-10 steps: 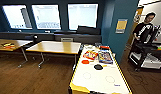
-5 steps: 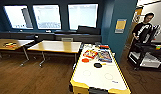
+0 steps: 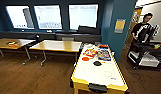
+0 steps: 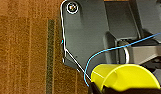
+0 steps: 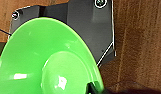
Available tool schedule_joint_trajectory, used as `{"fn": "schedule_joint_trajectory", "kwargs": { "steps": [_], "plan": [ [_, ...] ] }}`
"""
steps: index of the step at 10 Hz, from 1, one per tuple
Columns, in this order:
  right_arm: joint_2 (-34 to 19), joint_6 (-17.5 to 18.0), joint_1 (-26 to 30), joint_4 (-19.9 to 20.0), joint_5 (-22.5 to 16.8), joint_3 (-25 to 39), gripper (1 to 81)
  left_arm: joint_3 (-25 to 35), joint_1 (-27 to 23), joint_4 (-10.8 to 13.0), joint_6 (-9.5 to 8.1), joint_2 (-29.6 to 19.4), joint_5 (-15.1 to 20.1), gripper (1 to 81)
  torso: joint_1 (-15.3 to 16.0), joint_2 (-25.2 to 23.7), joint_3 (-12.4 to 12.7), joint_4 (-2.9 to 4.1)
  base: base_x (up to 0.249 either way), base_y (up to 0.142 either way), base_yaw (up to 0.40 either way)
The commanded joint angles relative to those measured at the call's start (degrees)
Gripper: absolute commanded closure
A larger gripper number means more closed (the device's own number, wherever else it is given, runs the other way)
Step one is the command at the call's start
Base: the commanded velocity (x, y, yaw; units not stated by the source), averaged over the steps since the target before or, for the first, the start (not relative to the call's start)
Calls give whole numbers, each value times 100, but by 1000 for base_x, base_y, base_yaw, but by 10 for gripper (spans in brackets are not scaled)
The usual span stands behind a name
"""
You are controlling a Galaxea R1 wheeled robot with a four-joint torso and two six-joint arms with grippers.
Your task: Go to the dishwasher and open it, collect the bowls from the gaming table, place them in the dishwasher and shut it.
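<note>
The left end effector (image 4: 96, 87) has a small yellow bowl (image 4: 123, 76) against it, tipped on its side above the wooden floor (image 4: 26, 50), and the right end effector (image 5: 92, 88) has the wide lime-green bowl (image 5: 46, 57) at it, tilted with its hollow toward the camera; whether either is pinching or spread, I cannot tell. Ahead, the gaming table (image 3: 96, 72) runs its long axis away from the robot, black end slot (image 3: 97, 87) nearest, with pucks and boxes at the far end. Open floor lies left of its yellow rim, toward the wooden worktops (image 3: 57, 45); on the right, a narrower lane separates it from a person (image 3: 143, 27) at a dark cart (image 3: 146, 53).
</note>
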Motion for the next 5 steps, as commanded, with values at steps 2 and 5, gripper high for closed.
{"fn": "schedule_joint_trajectory", "kwargs": {
  "steps": [2,5],
  "plan": [
    [-118,-21,194,-83,-303,-57,811,-34,-198,59,22,-108,334,811,7,0,0,0,-114,0,0],
    [-126,-21,193,-118,-303,-100,811,-34,-198,59,22,-108,334,811,7,0,0,0,-117,0,0]
  ]
}}
